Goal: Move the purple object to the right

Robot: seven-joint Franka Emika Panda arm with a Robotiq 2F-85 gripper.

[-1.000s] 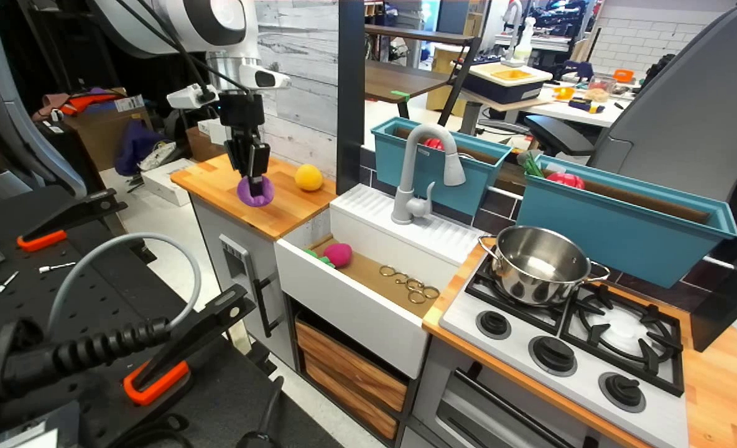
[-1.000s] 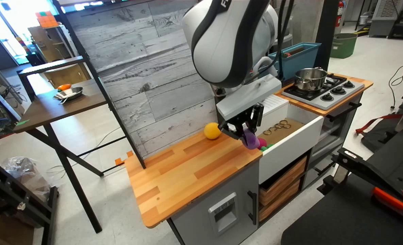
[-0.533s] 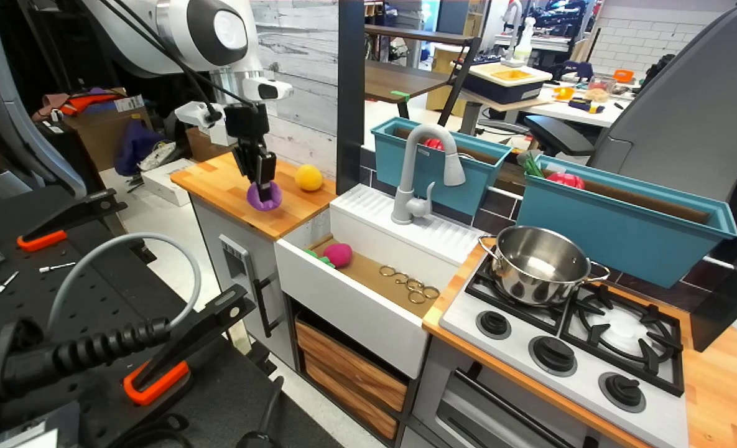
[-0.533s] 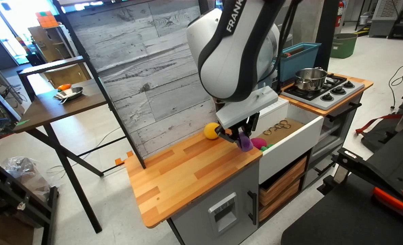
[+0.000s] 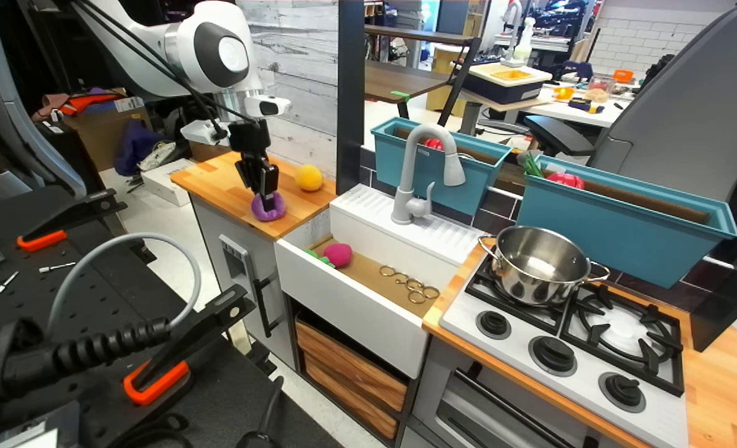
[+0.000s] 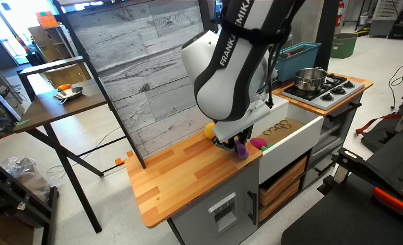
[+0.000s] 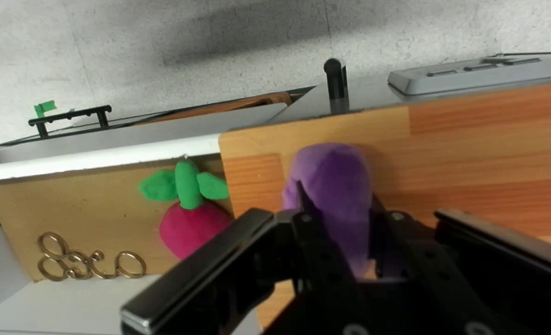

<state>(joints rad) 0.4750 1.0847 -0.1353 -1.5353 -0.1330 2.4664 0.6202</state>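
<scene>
The purple object (image 5: 260, 210) is a soft, rounded purple thing at or just above the wooden counter (image 5: 219, 171), near the counter's front edge and the sink. It also shows in an exterior view (image 6: 241, 151) and in the wrist view (image 7: 333, 172). My gripper (image 5: 268, 199) points down with its fingers closed around it; the gripper shows in an exterior view (image 6: 238, 140) and in the wrist view (image 7: 336, 197), one finger on each side of the purple object. Whether its underside touches the counter I cannot tell.
A yellow ball (image 5: 308, 178) sits on the counter near the wall. The white sink (image 5: 349, 295) beside the counter holds a pink radish-like toy (image 5: 338, 255) with green leaves and several metal rings (image 5: 415, 286). A faucet (image 5: 409, 168) and a pot (image 5: 539, 267) stand farther along.
My gripper has lowered with the purple object in it. The object has come down close to the counter, shifting right in an exterior view and slightly left in an exterior view. The other things stay put.
</scene>
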